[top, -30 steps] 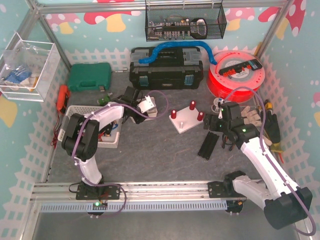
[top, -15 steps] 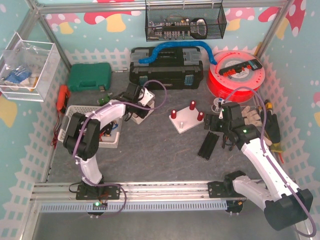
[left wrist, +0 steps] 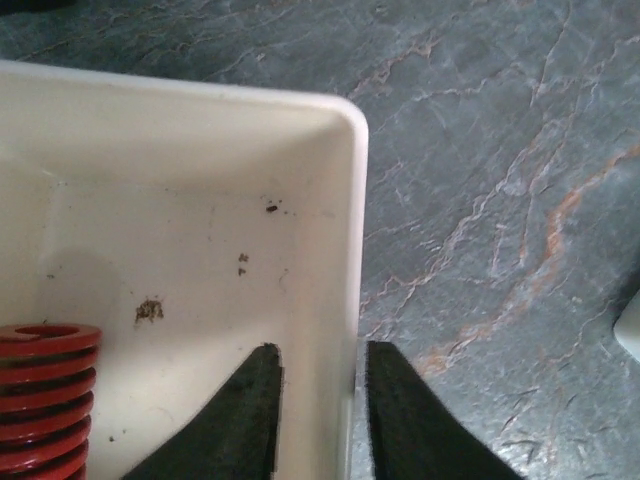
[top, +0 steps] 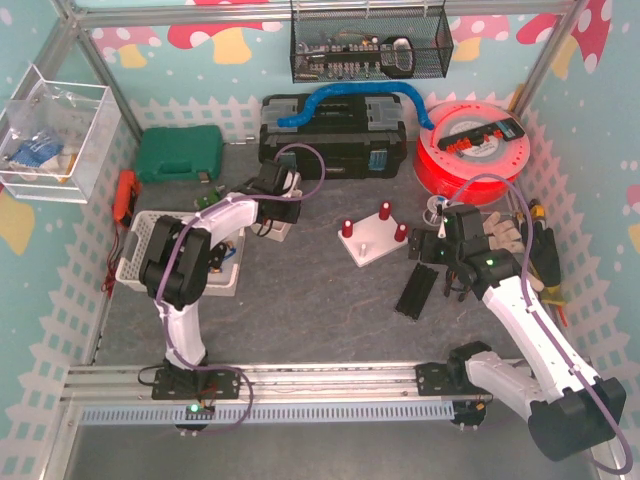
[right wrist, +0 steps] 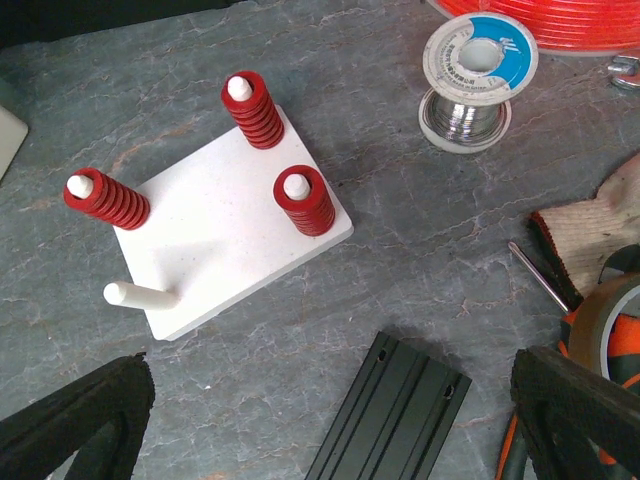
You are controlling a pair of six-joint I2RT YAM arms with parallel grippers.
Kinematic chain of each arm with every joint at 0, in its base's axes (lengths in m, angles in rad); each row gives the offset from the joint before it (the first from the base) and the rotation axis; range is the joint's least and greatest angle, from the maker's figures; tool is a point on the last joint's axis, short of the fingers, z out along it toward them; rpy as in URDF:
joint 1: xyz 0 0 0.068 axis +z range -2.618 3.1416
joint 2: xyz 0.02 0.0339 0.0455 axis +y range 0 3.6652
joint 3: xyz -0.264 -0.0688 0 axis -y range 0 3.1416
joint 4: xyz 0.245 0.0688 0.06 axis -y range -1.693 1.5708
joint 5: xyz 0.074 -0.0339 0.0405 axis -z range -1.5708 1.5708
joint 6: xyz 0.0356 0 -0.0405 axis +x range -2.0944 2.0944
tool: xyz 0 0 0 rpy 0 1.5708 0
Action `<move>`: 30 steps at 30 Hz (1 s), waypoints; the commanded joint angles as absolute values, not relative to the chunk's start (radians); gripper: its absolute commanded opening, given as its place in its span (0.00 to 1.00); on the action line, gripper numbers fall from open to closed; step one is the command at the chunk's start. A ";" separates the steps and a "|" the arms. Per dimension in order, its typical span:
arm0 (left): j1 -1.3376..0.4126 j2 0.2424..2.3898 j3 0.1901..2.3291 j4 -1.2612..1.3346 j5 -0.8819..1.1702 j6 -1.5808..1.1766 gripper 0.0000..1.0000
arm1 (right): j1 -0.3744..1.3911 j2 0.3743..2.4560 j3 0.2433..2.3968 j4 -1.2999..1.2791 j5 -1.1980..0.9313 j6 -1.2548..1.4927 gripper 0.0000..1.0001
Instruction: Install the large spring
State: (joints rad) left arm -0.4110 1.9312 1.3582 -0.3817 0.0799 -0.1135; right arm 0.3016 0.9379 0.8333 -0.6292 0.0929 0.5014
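Observation:
A red spring (left wrist: 45, 400) lies in a small white box (left wrist: 200, 240). My left gripper (left wrist: 320, 352) is slightly open at the box's right wall (left wrist: 345, 250), one finger inside and one outside. In the top view the left gripper (top: 273, 200) is at the box (top: 279, 228) left of the white peg plate (top: 372, 243). The plate (right wrist: 215, 235) carries three red springs on pegs and one bare peg (right wrist: 140, 295). My right gripper (right wrist: 330, 362) is wide open and empty, above the table just short of the plate, and it also shows in the top view (top: 440, 255).
A black rail (right wrist: 395, 420) lies under the right gripper. A wire spool (right wrist: 478, 85), a rag (right wrist: 590, 225) and a tape roll (right wrist: 615, 320) sit to the right. A black toolbox (top: 332, 140), a red filament reel (top: 470, 150), a green case (top: 178, 153) and a white basket (top: 148, 240) stand around.
My left gripper has turned the white box. The right arm has not moved.

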 commanded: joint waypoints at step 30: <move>-0.320 2.028 1.522 -0.648 -0.137 -0.033 0.44 | 0.302 0.943 0.877 -0.652 0.104 0.510 0.97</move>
State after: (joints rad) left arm -0.3374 2.0102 1.4872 -0.6193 -0.1097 -0.0772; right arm 0.3016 0.9512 0.8486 -0.6319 0.0967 0.4965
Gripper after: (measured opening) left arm 0.425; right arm 0.966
